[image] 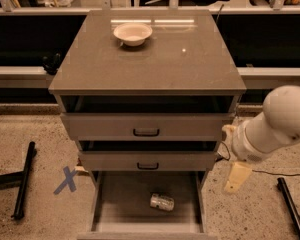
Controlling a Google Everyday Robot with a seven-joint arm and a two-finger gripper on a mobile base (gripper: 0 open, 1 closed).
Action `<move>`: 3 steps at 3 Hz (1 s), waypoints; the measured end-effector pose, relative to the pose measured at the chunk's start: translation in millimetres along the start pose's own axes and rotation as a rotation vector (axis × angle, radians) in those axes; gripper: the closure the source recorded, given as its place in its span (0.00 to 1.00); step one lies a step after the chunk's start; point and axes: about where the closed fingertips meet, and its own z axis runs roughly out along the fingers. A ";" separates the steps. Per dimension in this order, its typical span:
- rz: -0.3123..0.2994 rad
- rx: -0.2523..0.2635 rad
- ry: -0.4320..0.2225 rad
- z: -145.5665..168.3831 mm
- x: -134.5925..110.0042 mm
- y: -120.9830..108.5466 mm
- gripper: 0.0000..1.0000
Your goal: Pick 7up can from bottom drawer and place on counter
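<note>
Right of the open bottom drawer (125, 199), where the 7up can (162, 202) lies on its side mid-floor, the gripper (237, 176) hangs outside the drawer's right wall, wide open, and a careless reach could clip that wall or roll the can away.

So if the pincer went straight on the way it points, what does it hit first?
Probably the speckled floor, just right of the bottom drawer, since the pincer points down outside it; depth is unclear.

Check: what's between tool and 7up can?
Camera view: just the bottom drawer's right wall and its bare floor; tool hangs right of it, 7up can inside.
</note>
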 end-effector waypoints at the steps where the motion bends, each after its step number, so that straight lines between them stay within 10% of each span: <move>1: -0.018 -0.038 -0.028 56.1 26.4 13.2 0.00; 3: 0.044 -0.160 -0.040 225.4 68.3 60.2 0.00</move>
